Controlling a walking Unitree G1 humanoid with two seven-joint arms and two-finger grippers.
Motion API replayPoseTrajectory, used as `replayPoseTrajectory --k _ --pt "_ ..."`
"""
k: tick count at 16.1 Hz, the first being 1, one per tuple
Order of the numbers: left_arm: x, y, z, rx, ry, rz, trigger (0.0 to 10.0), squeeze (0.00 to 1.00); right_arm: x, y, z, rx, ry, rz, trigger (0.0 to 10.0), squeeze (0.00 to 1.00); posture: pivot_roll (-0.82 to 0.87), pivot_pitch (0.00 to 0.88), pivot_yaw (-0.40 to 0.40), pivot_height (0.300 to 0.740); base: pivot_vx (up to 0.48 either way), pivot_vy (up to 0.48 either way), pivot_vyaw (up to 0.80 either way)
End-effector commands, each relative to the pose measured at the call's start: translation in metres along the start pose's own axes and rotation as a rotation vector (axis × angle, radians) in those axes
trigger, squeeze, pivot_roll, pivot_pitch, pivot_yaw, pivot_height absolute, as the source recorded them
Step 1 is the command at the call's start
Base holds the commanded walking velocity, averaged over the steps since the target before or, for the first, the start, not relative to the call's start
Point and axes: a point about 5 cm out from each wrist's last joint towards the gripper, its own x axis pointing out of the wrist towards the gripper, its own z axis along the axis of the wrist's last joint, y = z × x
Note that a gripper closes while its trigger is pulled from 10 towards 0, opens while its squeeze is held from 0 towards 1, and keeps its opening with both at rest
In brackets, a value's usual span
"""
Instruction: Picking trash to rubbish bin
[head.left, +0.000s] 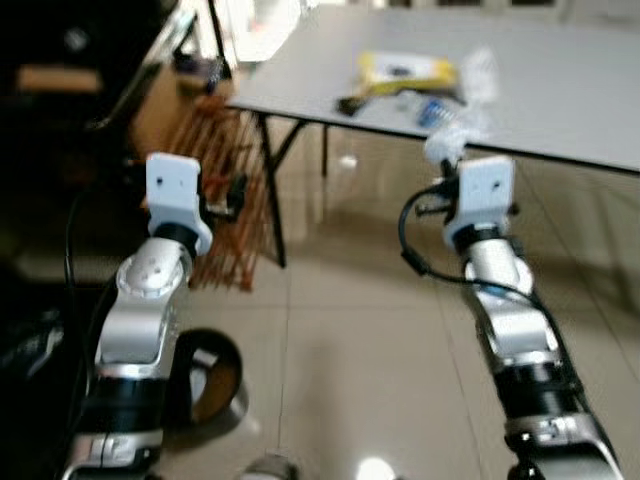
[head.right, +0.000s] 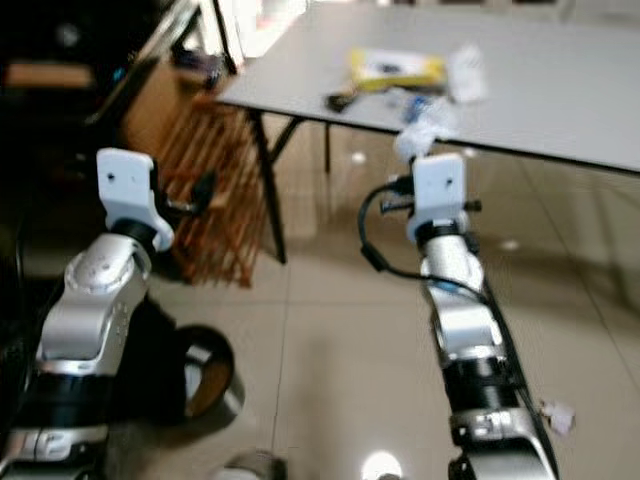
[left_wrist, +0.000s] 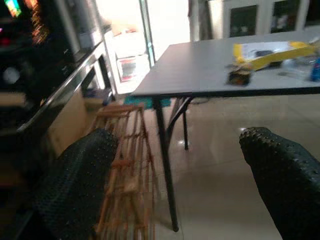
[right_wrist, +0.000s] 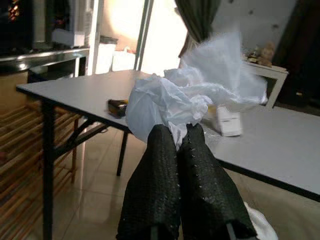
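The right gripper (right_wrist: 182, 135) is pinching a crumpled white tissue (right_wrist: 190, 92), its two fingers (right_wrist: 155, 175) closed tight together on the lower folds, and is holding the wad up in the air just in front of the table (head.left: 560, 90) edge. The tissue looks very light, soft and easily crushed; it is likely to tear or slip free if held by a loose flap, so the bunched core, where the fingers are biting, seems the safest hold. The left gripper (left_wrist: 175, 165) is hovering with its fingers spread wide and nothing between them, facing the table leg and a wooden rack (left_wrist: 127, 170). More litter, including a yellow packet (head.left: 405, 70), is lying on the grey tabletop. The floor is glossy pale tile, and a dark round bin (head.left: 210, 375) is sitting low beside the left arm.
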Motion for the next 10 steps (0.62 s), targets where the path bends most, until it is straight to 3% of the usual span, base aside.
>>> replayPoseTrajectory --k 1,3,10 --pt "-0.0009 0.0025 -0.0009 0.005 0.007 -0.003 10.0 0.00 -0.0010 0.0050 -0.0007 0.006 0.001 0.020 10.0 0.00 0.10 0.105 0.034 0.740 0.000 0.000 0.80" --pt "-0.0009 0.0019 -0.0014 0.002 0.009 -0.006 10.0 0.00 -0.0012 0.0050 -0.0012 0.007 0.001 0.017 10.0 0.00 0.10 0.105 0.034 0.740 0.000 0.000 0.80" --pt "-0.0007 0.0002 -0.0029 -0.004 0.019 -0.022 10.0 0.00 -0.0008 0.0036 -0.0029 0.020 0.010 0.003 10.0 0.00 0.09 0.108 0.038 0.740 0.000 0.468 0.00"
